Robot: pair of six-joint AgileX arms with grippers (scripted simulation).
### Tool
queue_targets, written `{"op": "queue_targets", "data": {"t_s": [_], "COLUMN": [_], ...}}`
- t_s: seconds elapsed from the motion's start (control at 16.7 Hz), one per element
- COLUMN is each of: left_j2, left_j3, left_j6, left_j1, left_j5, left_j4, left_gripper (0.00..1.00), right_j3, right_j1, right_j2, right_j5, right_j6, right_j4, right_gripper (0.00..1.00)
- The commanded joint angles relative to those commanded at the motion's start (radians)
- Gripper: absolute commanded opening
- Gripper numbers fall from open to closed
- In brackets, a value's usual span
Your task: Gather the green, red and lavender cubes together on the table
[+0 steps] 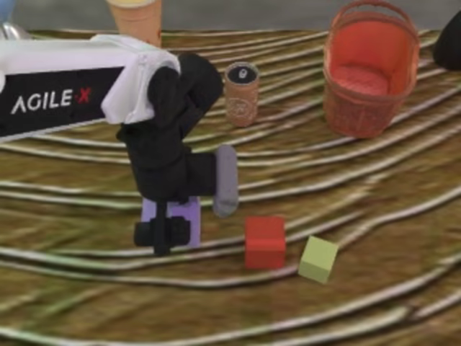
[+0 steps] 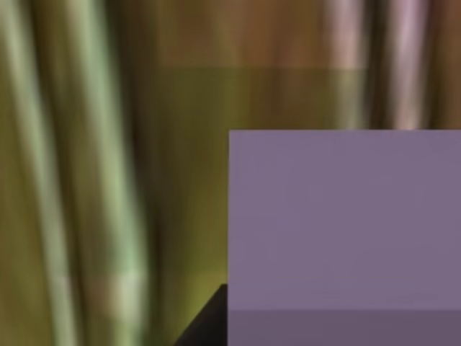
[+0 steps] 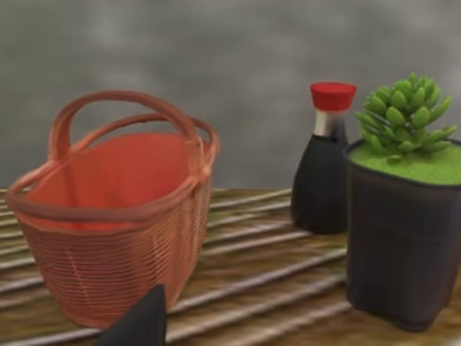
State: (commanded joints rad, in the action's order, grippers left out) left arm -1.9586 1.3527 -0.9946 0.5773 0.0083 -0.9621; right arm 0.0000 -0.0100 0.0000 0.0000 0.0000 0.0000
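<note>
The lavender cube (image 1: pixel 189 215) is held above the table (image 1: pixel 374 216) left of centre. My left gripper (image 1: pixel 162 232) reaches straight down over it and is shut on it. In the left wrist view the lavender cube (image 2: pixel 346 223) fills the lower right of the frame, with one dark finger (image 2: pixel 209 328) against its side. To its right sits the red cube (image 1: pixel 264 242), with a gap between them. The small green cube (image 1: pixel 318 259) lies just right of the red one, turned at an angle. My right arm (image 1: pixel 450 40) stays parked at the far right corner.
A brown patterned can (image 1: pixel 241 94) stands behind the cubes. A red wicker basket (image 1: pixel 371 68) sits at the back right, and an orange cup (image 1: pixel 137 18) at the back edge. The right wrist view shows the basket (image 3: pixel 115 216), a soy sauce bottle (image 3: pixel 324 166) and a potted plant (image 3: pixel 403 216).
</note>
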Motion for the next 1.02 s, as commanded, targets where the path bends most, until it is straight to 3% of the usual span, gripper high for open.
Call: {"op": "queue_targets", "data": {"t_s": [0.42,1.02], "left_j2": [-0.04,-0.04], "left_j3": [-0.065,-0.065], "left_j6": [-0.001,-0.001], "left_j1": [0.006,0.006], "left_j5": [0.0,0.0], "left_j4": [0.102,0.102], "left_gripper": [0.0,0.75], "right_j3": [0.0,0.0], "right_j1": [0.0,0.0], "right_j2": [0.0,0.0], "right_j5": [0.0,0.0], "right_j6": [0.0,0.0], "right_j4": [0.0,0.0], "right_gripper": [1.0,1.0]}}
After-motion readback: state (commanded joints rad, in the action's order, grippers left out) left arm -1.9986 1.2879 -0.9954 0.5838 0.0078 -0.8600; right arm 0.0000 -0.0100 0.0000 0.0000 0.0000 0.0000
